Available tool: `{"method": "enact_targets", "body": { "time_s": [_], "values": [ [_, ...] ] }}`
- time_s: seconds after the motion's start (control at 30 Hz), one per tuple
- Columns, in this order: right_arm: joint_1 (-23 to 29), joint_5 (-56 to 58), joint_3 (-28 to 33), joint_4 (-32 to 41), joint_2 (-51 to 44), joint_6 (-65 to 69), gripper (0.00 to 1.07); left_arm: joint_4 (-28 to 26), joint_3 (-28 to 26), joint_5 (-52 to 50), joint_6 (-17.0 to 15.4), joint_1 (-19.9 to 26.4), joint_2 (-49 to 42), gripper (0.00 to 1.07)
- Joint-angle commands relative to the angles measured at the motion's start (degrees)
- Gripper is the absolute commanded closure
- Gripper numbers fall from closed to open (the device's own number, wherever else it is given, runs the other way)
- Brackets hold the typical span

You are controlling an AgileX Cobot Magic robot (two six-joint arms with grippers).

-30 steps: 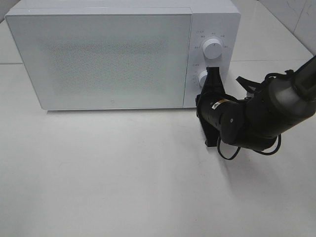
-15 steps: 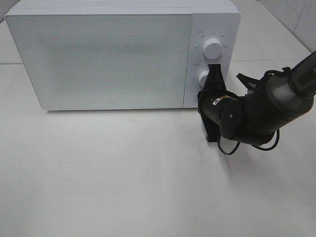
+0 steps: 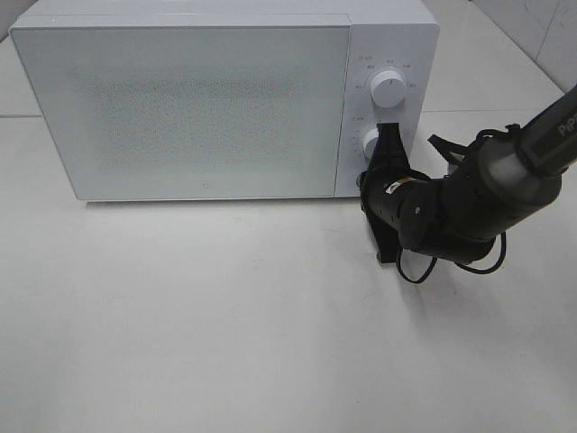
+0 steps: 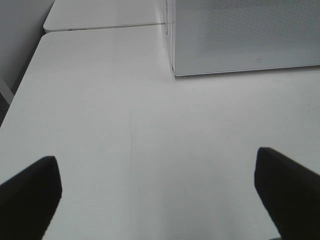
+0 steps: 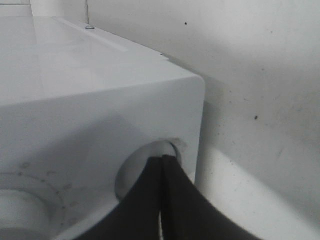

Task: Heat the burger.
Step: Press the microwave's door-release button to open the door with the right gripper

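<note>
The burger is hidden; no view shows it. The white microwave stands at the back of the table with its door closed. My right gripper is shut, and its fingertips rest against the lower knob on the control panel. The right wrist view shows the two black fingers pressed together, the gripper meeting that knob at its tip. My left gripper stands open and empty over bare table near the microwave's left front corner. It is outside the exterior view.
An upper knob sits above the lower one. The right arm and its cable hang over the table right of the microwave. White table stretches in front, and its left edge shows in the left wrist view.
The right arm's wrist and elbow have shifted slightly, while the shut fingertips stay at the lower knob. The microwave door stays closed.
</note>
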Motion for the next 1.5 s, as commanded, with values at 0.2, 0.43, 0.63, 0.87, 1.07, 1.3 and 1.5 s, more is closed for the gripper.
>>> {"method": "enact_targets", "body": {
  "time_s": [0.2, 0.43, 0.63, 0.87, 1.07, 1.3, 1.5],
  "values": [
    [-0.46, -7.79, -1.89, 0.06, 0.00, -1.38, 1.07, -0.46, 0.11, -0.52, -0.06, 0.11, -1.26, 0.03],
    [-0.46, -10.60, -4.47, 0.63, 1.26, -2.46, 1.07, -0.46, 0.11, -0.52, -0.06, 0.11, -1.26, 0.03],
    [-0.46, -13.35, -7.62, 0.80, 2.52, -2.92, 1.07, -0.46, 0.11, -0.52, -0.06, 0.11, -1.26, 0.03],
    [-0.63, -12.15, -10.08, 0.63, 3.32, -3.90, 1.07, -0.40, 0.11, -0.52, -0.06, 0.11, -1.26, 0.03],
    [-0.63, -10.60, -9.28, 0.63, 3.15, -3.84, 1.07, -0.40, 0.11, -0.52, -0.06, 0.11, -1.26, 0.03],
    [-0.29, -8.71, -5.79, 0.63, 0.80, -3.38, 1.07, -0.40, 0.11, -0.52, -0.06, 0.11, -1.26, 0.03],
    [-0.29, -5.16, -3.38, -0.06, -0.74, -1.38, 1.07, -0.40, 0.11, -0.52, -0.06, 0.11, -1.26, 0.03]
  ]
}}
